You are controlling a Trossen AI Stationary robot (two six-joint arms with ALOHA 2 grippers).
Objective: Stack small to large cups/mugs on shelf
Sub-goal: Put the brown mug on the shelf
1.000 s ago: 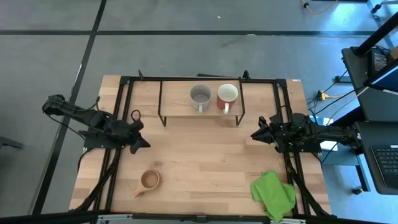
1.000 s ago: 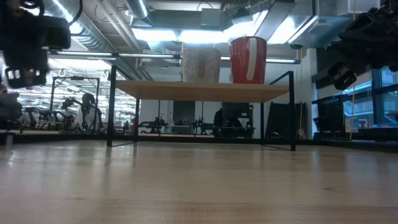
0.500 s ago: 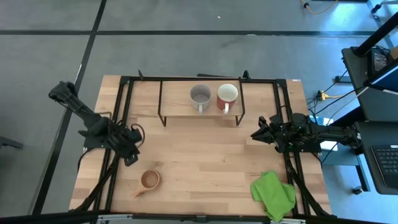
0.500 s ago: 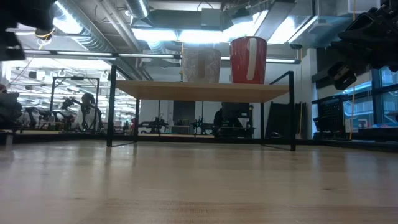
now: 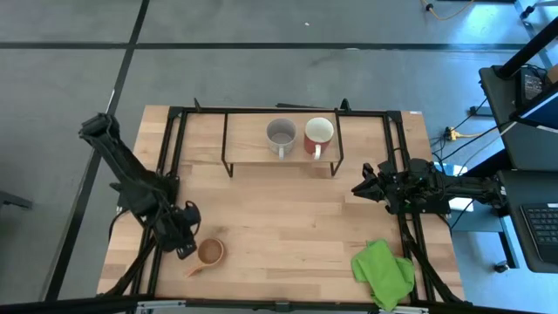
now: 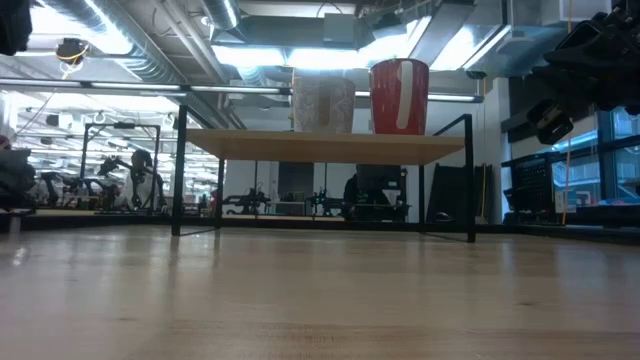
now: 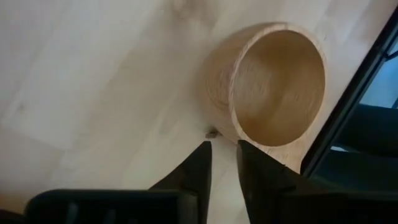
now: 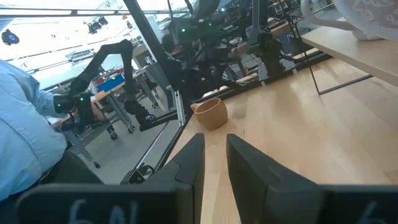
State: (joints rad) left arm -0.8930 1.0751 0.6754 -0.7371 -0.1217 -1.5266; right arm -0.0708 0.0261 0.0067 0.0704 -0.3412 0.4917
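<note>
The small tan wooden cup (image 5: 210, 252) stands upright on the tabletop near the front left, its handle (image 5: 193, 269) pointing to the near left. My left gripper (image 5: 185, 242) slants down just left of it. In the left wrist view its fingertips (image 7: 224, 149), narrowly open with nothing between them, stand just short of the cup's outer wall (image 7: 217, 93). The grey mug (image 5: 280, 134) and the red mug (image 5: 319, 133) stand side by side on the shelf (image 5: 248, 148). My right gripper (image 5: 362, 187) waits level at the table's right, narrowly open.
A green cloth (image 5: 383, 271) lies at the near right corner. The shelf's black legs (image 6: 178, 180) stand on the far half of the table. A person in a light blue shirt (image 8: 28, 137) shows beyond the table's near edge.
My left gripper has swung from the middle of the table's left side toward the near edge, has tipped downward and now stands beside the wooden cup. The cup and the two mugs have kept their places.
</note>
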